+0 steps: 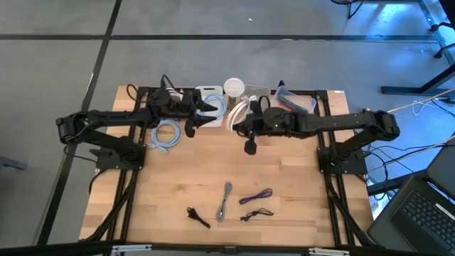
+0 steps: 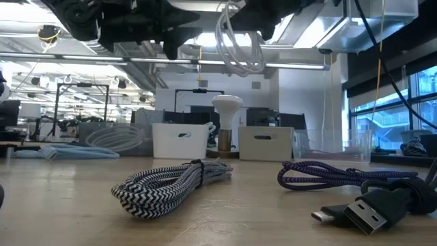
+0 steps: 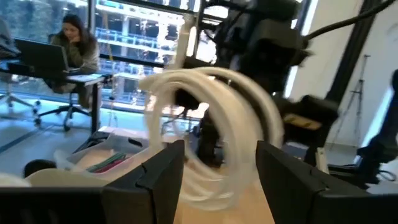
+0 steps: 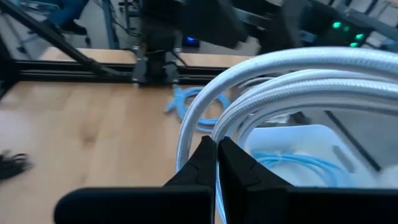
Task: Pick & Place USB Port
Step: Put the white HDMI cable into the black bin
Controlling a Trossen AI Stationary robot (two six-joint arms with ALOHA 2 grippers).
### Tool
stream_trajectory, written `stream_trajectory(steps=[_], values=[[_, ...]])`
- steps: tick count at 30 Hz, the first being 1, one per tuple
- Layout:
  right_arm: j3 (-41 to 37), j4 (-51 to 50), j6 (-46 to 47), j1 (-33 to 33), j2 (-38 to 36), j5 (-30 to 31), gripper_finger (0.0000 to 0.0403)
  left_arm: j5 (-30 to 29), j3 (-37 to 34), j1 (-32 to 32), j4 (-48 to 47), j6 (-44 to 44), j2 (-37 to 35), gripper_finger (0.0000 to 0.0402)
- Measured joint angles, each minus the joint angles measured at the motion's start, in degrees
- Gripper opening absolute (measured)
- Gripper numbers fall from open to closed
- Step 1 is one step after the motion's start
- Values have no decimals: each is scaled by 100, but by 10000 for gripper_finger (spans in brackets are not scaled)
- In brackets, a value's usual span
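Our right tool (image 1: pixel 247 122) is clamped on a coil of white cable (image 1: pixel 237 114), its two fingers (image 4: pixel 214 163) pressed together around one strand, and the coil hangs free in the air above the far part of the bench (image 1: pixel 284 185), its loops dangling downward as the low view shows. Our left tool (image 1: pixel 200 114) stands just beside the coil on the other side, with its fingers (image 3: pixel 163 171) spread apart and holding nothing; its wrist camera looks straight at the white loops between them, so the coil lies directly ahead of that tool, close in. We judge that the coming move turns on this: the coil's loops hang roughly upright with their flat face toward the left tool, and the right arm already carries the weight, so either a hand-over or a drop into the white bin (image 1: pixel 210 99) just beyond the coil looks within reach. Just beyond the coil too stands a white lamp-like object (image 1: pixel 234 87), and a clear bin (image 1: pixel 298 102) sits off to its right. Left of the coil a light blue cable (image 1: pixel 166 134) lies on the wood. Well nearer than the coil lie a striped braided cable (image 1: pixel 225 200), a purple cable (image 1: pixel 256 196), and two black cables (image 1: pixel 198 217). Beyond the bench is an open workroom, with a person (image 3: pixel 73 43) seated at a desk.
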Motion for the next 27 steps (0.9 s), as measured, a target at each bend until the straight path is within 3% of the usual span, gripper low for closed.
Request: stream_trajectory(steps=[11,21,27], values=[[6,198,-187,-545,2,-752,0,-15,343,-7,-225,-30,57,271],[10,604,-486,-605,2,-1005,0,-129,750,-2,-305,62,632,272],[10,558,-536,-779,4,-1001,0,259,1116,-31,-300,-78,991,275]])
